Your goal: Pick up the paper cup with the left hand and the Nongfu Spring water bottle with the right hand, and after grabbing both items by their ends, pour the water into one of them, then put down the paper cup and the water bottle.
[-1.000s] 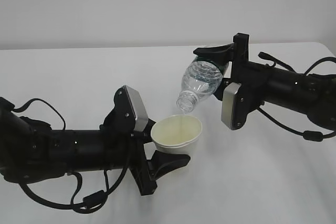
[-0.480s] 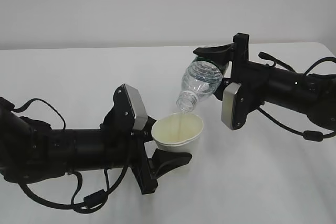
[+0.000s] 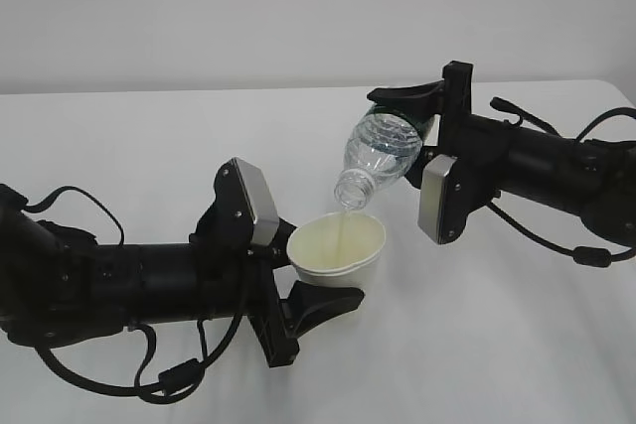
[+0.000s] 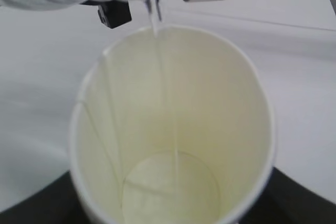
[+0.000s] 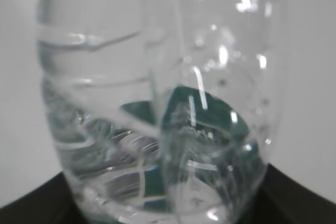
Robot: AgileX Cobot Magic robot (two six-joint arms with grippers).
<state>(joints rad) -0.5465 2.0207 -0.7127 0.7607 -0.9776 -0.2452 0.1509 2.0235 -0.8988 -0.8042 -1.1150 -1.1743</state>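
On my left, the left hand (image 3: 320, 270) reaches in low from the near-left corner, its jaws closed around the lower body of the paper cup (image 3: 336, 250), one finger behind the cup and the other showing under it on the near side. I see the cup held clear of the white table (image 3: 149, 146), rim up and tipped slightly toward the camera, with bare tabletop behind it all the way to the back edge. From the left wrist view the cup (image 4: 173, 129) fills most of the frame; its rolled rim is round and undented, and a thin stream of the water (image 4: 154, 17) drops just inside the far edge of the rim. Directly above, the Nongfu Spring water bottle (image 3: 380, 159) hangs tilted neck-down, its open mouth just over the far side of the rim without touching it. To the right, the right hand (image 3: 409, 118) holds the bottle at its base end, jaws closed on it around the dark green label. Its arm runs off toward the right edge of the table, with open white surface in front of it.
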